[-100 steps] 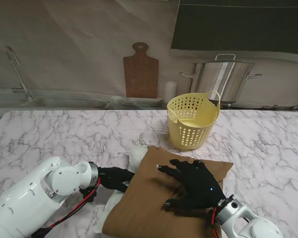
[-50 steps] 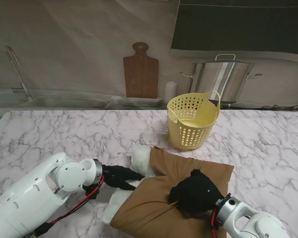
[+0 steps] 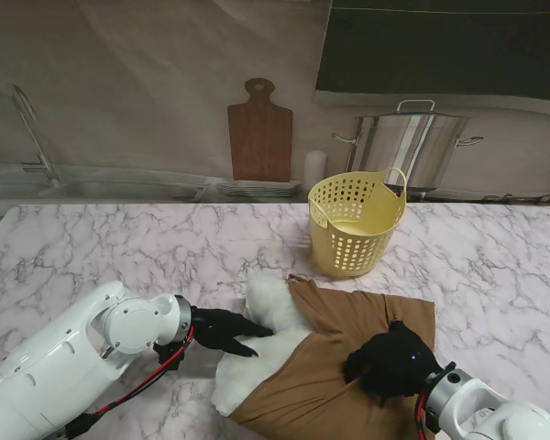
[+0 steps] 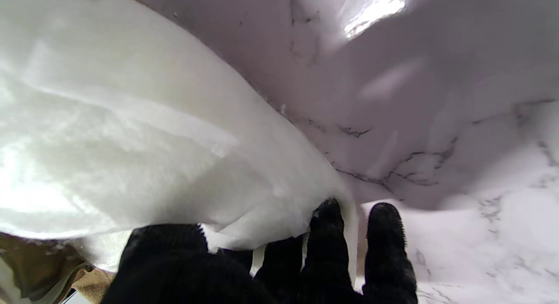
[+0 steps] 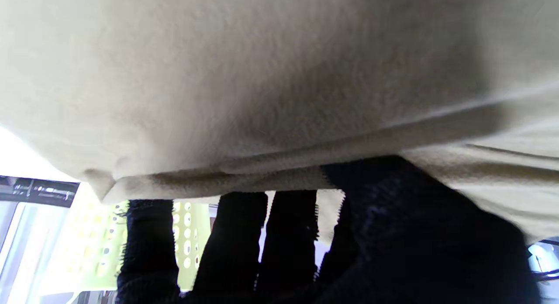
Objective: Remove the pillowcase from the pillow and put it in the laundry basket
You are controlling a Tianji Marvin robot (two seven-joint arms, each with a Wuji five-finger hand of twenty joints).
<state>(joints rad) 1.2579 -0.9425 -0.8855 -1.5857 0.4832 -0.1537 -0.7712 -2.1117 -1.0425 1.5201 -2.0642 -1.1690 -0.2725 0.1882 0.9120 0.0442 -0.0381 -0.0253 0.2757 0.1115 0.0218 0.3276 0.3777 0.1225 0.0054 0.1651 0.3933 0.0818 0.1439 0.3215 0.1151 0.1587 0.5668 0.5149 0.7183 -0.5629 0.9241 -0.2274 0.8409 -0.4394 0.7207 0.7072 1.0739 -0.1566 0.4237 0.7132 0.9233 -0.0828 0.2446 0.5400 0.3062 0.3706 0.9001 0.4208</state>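
Observation:
A brown pillowcase (image 3: 348, 316) lies on the marble table, half slid off a white pillow (image 3: 268, 344) whose left end shows bare. My right hand (image 3: 391, 359), in a black glove, is shut on a bunch of the brown cloth near me. My left hand (image 3: 222, 329) holds the pillow's left edge; in the left wrist view its fingers (image 4: 325, 234) pinch the white fabric (image 4: 144, 133). The right wrist view is filled by the brown cloth (image 5: 270, 77) above that hand's fingers (image 5: 236, 243). A yellow laundry basket (image 3: 356, 221) stands farther from me, beyond the pillow.
A steel pot (image 3: 407, 144), a wooden cutting board (image 3: 259, 133) and a white cylinder (image 3: 315, 169) stand along the back counter. A sink tap (image 3: 32, 133) is at the far left. Marble table (image 3: 119, 252) stretches to the left.
My right hand went from flat on the pillowcase to clenched, and has dragged the cloth to the right and toward me. More white pillow is bared on the left, with my left hand holding it.

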